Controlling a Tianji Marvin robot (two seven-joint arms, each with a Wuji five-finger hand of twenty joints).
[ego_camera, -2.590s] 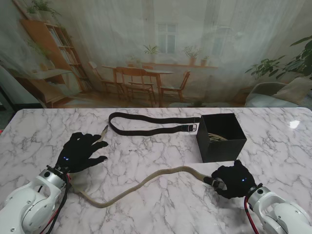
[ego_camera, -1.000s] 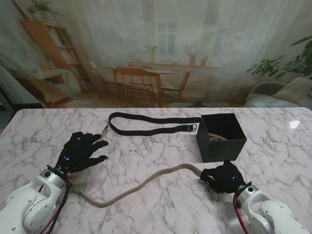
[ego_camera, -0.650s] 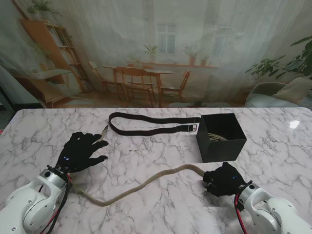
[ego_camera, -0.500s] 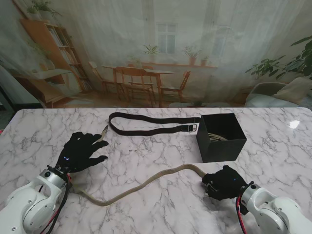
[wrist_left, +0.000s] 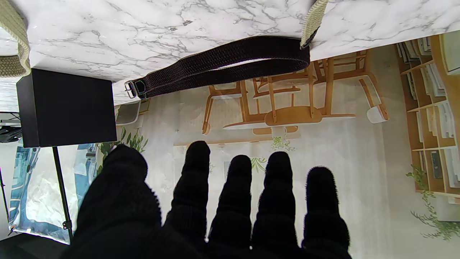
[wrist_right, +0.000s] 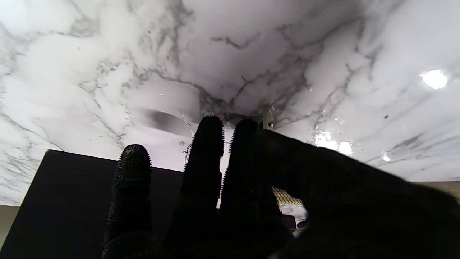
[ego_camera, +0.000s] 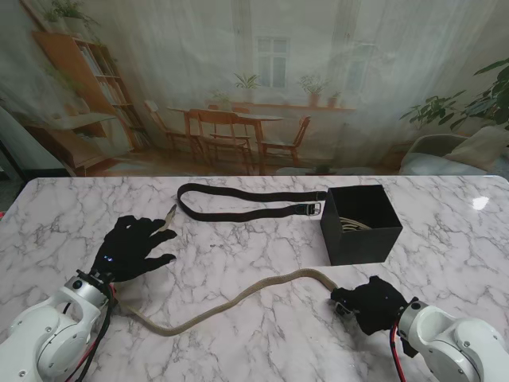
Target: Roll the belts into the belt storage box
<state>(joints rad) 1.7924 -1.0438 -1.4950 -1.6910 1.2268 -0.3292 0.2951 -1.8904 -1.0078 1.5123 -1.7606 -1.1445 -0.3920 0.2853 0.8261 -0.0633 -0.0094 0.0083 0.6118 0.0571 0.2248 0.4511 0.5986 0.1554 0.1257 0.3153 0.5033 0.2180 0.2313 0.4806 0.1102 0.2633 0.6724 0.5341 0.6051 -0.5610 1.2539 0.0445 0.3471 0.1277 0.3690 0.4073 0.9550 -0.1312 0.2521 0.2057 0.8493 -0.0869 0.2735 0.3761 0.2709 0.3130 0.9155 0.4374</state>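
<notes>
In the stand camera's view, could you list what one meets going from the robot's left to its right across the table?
Left hand → black belt → black storage box → right hand. The beige belt spans most of the width between the two hands, so I leave it out of the order.
</notes>
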